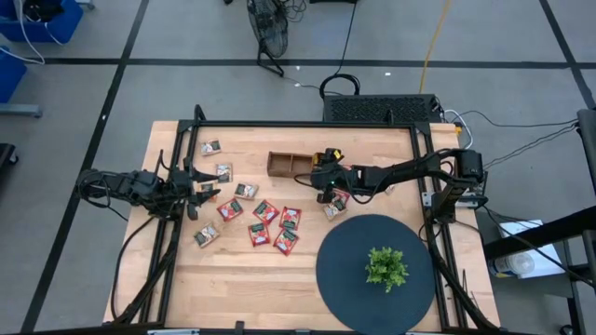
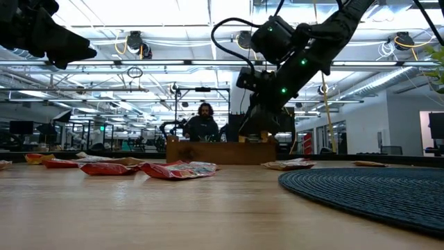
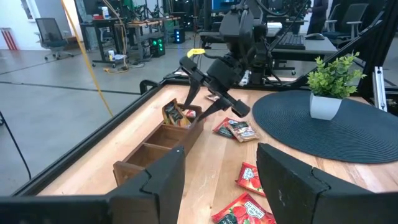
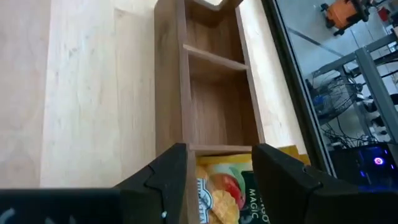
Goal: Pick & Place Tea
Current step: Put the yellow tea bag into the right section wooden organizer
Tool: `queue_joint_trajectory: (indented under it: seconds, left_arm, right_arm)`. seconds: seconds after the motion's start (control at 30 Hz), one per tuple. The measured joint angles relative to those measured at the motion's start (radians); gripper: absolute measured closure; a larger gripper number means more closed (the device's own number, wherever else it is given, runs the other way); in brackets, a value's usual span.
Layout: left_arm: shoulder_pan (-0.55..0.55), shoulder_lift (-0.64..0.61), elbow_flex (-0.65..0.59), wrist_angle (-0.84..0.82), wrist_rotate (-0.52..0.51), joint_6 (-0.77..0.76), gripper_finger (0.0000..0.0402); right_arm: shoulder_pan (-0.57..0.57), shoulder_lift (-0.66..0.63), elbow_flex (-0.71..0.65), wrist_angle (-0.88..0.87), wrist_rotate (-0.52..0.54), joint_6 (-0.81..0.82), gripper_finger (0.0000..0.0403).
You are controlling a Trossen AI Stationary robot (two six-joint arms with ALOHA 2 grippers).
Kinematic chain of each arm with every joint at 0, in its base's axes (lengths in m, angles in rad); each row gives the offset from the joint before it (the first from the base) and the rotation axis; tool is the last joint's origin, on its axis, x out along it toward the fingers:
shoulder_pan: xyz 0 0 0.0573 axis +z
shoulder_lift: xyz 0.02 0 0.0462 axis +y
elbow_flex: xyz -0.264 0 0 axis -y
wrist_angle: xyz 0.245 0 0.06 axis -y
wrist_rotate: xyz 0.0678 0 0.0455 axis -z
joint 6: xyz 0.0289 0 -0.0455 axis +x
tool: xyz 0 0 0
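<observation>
The tea is a bunch of small flat packets lying on the wooden table (image 1: 177, 279). Some are red, like the red packets (image 1: 265, 223) spread out in the middle of the table, and a few paler ones (image 1: 222, 171) lie closer to the left arm. One yellow-orange packet (image 4: 231, 186) sits in the end box of the brown wooden tray (image 1: 291, 164). It has a picture of fruit on it, and the word "MAGIC" can be read on its side. The other two boxes of the tray show only bare wood.

The right gripper (image 1: 328, 166) hangs just over that end of the tray, right above the yellow-orange packet. Its two dark fingers (image 4: 163, 180) are spread apart, and they pinch nothing. The packet lies between them, down in the box.

The left gripper (image 1: 197, 190) waits over the left side of the table, near the pale packets. Its fingers (image 3: 163, 177) are spread apart too, with nothing between them.

Two more packets (image 3: 235, 129) lie on the table just beside the tray. A round dark mat (image 1: 345, 270) lies near the right arm, and a little green plant (image 1: 386, 267) in a white pot stands on it. Far behind the table a person (image 2: 203, 125) sits in the room.
</observation>
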Motion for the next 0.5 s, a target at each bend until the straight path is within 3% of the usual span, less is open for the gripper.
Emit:
queue_joint_trajectory:
  seconds: [0.3,0.4,0.5]
  left_arm:
    - [0.000,0.000,0.000,0.000,0.000,0.000,0.0201]
    - [0.000,0.000,0.000,0.000,0.000,0.000,0.0201]
    - [0.000,0.000,0.000,0.000,0.000,0.000,0.0201]
  right_arm:
    - [-0.002,-0.065,0.005,0.052,0.000,0.037,0.0264]
    - [-0.002,-0.111,0.037,0.005,-0.015,0.008,0.0302]
    - [-0.015,-0.138,0.128,-0.181,-0.106,0.033,0.0363]
